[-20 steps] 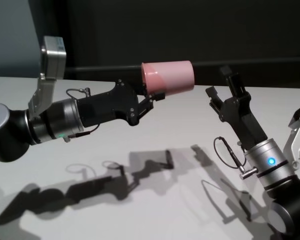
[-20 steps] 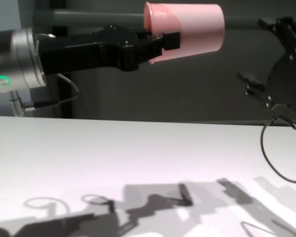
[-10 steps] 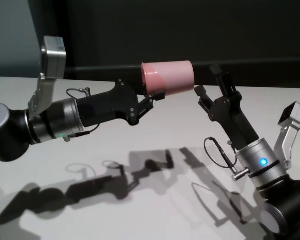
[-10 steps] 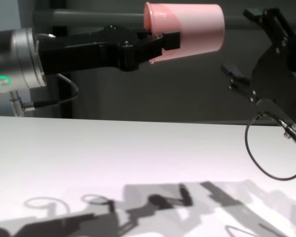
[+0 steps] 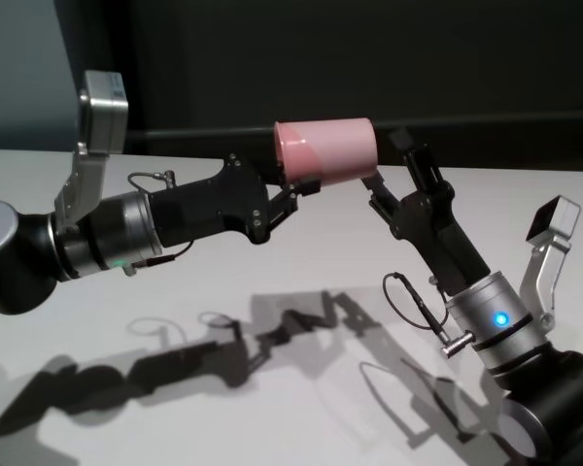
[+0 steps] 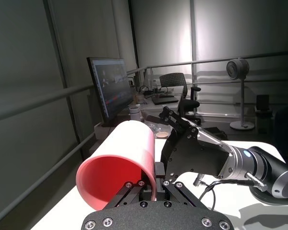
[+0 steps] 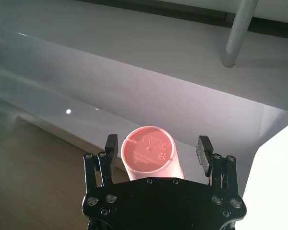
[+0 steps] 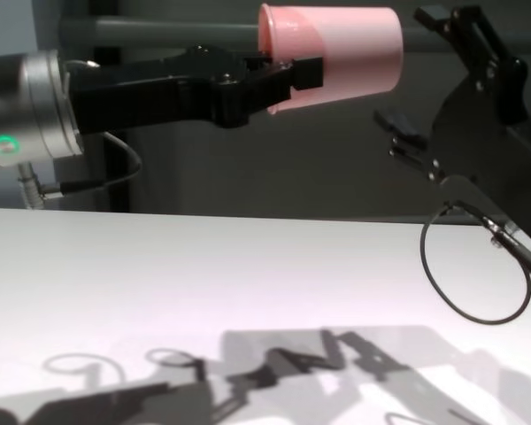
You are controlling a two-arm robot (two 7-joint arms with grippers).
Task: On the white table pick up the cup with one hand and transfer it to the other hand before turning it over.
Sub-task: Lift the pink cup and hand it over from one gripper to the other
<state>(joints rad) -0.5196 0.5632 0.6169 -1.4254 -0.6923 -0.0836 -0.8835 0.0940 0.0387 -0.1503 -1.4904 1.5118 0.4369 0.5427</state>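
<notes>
The pink cup (image 5: 330,149) lies on its side in the air above the white table (image 5: 350,233). My left gripper (image 5: 296,189), on the arm with the green light, is shut on the cup's rim, also in the chest view (image 8: 296,75). The cup (image 8: 336,53) has its closed base turned toward my right gripper (image 5: 389,160). That gripper, with the looping black cable, is open just off the base (image 8: 410,66). In the right wrist view the cup's base (image 7: 149,155) sits centred between the spread fingers (image 7: 204,146). The left wrist view shows the cup's open mouth (image 6: 117,167).
A dark wall and a grey rail (image 8: 159,31) run behind the table. Arm shadows fall on the tabletop (image 8: 283,363). The left wrist view shows a monitor (image 6: 110,86), a chair and a fan (image 6: 237,72) far beyond the table.
My right gripper has moved left and up toward the cup's base, staying open. The left arm and the cup have not moved.
</notes>
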